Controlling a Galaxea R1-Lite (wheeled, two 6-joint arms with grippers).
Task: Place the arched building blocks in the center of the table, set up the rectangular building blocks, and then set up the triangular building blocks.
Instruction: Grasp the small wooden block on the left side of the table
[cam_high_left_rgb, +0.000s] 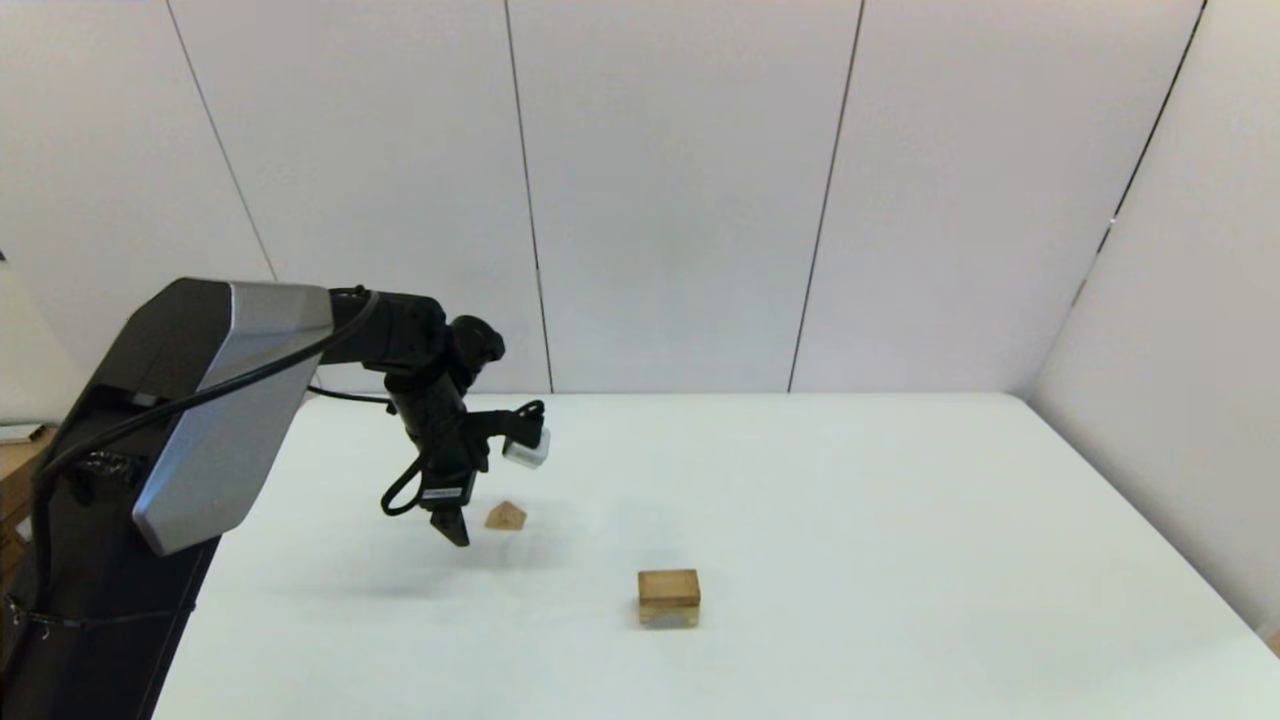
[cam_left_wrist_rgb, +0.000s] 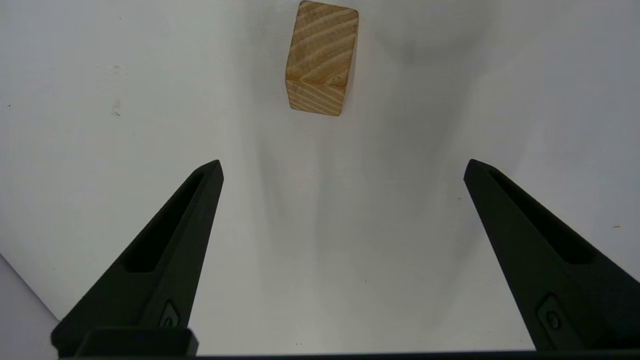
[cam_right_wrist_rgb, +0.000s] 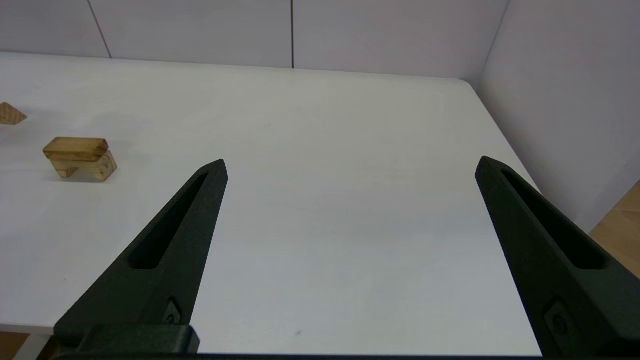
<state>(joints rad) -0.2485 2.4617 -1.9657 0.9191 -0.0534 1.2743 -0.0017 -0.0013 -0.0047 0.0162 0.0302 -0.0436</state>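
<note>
The triangular block (cam_high_left_rgb: 505, 516) rests on the white table (cam_high_left_rgb: 900, 500), left of the middle. My left gripper (cam_high_left_rgb: 455, 530) hangs open just above the table beside it; in the left wrist view the triangular block (cam_left_wrist_rgb: 322, 60) lies ahead of the spread fingertips (cam_left_wrist_rgb: 215, 167), untouched. Near the table's middle the slim rectangular block (cam_high_left_rgb: 669, 585) lies flat on top of the arched block (cam_high_left_rgb: 668, 615). The right wrist view shows the same pair, the rectangular block (cam_right_wrist_rgb: 75, 148) on the arched block (cam_right_wrist_rgb: 87, 169). My right gripper (cam_right_wrist_rgb: 350, 162) is open and holds nothing, well above the table by its near edge.
White wall panels stand behind the table and along its right side. The left arm's grey and black upper link (cam_high_left_rgb: 200, 420) fills the left of the head view. The table's rounded far right corner (cam_right_wrist_rgb: 465, 82) shows in the right wrist view.
</note>
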